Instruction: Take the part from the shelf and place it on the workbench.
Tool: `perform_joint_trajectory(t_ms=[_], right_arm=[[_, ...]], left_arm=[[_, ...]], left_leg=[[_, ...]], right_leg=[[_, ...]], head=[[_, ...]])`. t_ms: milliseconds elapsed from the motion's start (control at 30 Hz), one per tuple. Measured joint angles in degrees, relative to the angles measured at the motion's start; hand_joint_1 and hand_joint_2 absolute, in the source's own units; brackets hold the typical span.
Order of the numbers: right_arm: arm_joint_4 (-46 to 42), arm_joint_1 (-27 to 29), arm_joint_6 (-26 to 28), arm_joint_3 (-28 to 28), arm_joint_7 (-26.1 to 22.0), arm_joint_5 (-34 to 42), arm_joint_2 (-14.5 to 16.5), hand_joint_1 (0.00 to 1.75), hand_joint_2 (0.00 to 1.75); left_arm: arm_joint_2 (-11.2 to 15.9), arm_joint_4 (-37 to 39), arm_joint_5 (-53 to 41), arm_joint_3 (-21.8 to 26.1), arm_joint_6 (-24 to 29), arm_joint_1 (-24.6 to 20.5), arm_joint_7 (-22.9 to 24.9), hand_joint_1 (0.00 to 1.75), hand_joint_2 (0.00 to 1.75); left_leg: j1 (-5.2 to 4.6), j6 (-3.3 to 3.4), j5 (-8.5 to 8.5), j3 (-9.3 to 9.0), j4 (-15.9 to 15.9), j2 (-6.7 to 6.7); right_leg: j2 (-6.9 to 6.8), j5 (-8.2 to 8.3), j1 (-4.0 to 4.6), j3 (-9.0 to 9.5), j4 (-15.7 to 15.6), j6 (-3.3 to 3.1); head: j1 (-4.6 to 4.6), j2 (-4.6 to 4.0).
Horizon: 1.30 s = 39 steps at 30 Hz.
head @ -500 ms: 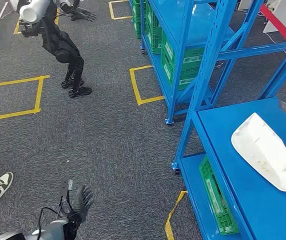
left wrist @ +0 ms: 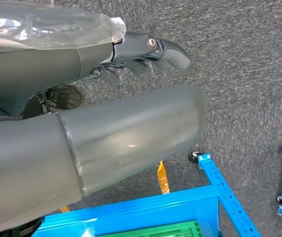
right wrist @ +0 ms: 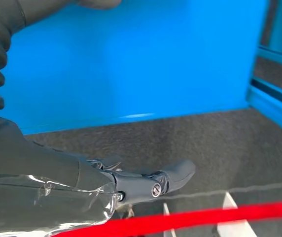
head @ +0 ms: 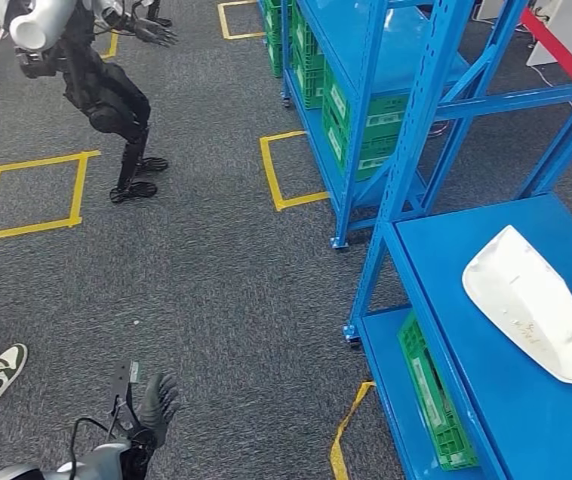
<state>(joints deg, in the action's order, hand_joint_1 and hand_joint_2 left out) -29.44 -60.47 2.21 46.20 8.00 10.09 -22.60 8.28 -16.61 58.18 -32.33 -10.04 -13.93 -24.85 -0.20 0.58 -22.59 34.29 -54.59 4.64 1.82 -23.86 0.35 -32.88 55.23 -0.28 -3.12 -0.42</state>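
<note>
Head view first: the white part [head: 533,303] is seen lying flat on the blue shelf [head: 487,400], untouched so far. Compared with half a second ago, the other robot [head: 90,85] far beyond the shelf has shifted, and the left hand [head: 155,403] has been drawn in a touch, well away from the shelf. So no real progress on the pick yet, probably.

Left wrist view: the left hand's fingers [left wrist: 151,49] are spread loosely over carpet, nothing held.

Right wrist view: the right hand [right wrist: 147,185] is seen near the shelf's edge, fingers extended and apart, nothing gripped or touched.
</note>
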Motion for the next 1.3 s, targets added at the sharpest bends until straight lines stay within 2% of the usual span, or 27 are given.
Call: perform_joint_trajectory(t_ms=[200, 400, 1300], right_arm=[[-0.07, 1.23, -7.95, 0.57, -0.90, 0.49, -0.63, 0.00, 1.75], [-0.11, 1.73, -11.84, 1.29, -1.77, 0.62, -0.23, 0.00, 1.75], [0.28, 1.78, -13.81, 3.03, -3.84, 1.51, 2.81, 0.00, 1.75]], left_arm=[[0.06, 0.00, 0.00, 0.00, -0.22, -0.09, 0.03, 0.00, 0.00], [0.04, 0.00, 0.00, 0.00, -0.28, -0.20, 0.22, 0.00, 0.00], [-0.02, 0.00, 0.55, 0.00, -0.25, -0.32, 0.26, 0.00, 0.00]], left_leg=[[0.00, 0.00, 0.00, 0.00, 0.01, -0.01], [0.01, 0.00, 0.00, 0.01, 0.02, 0.00], [0.01, 0.00, 0.00, 0.01, 0.02, 0.01]], right_leg=[[0.01, 0.00, 0.01, 0.00, 0.00, 0.00], [-0.01, 0.00, 0.01, 0.01, 0.00, 0.00], [-0.01, -0.01, 0.01, 0.01, 0.00, 0.00]], head=[[-0.01, 0.00], [-0.01, 0.00], [0.00, 0.00]])
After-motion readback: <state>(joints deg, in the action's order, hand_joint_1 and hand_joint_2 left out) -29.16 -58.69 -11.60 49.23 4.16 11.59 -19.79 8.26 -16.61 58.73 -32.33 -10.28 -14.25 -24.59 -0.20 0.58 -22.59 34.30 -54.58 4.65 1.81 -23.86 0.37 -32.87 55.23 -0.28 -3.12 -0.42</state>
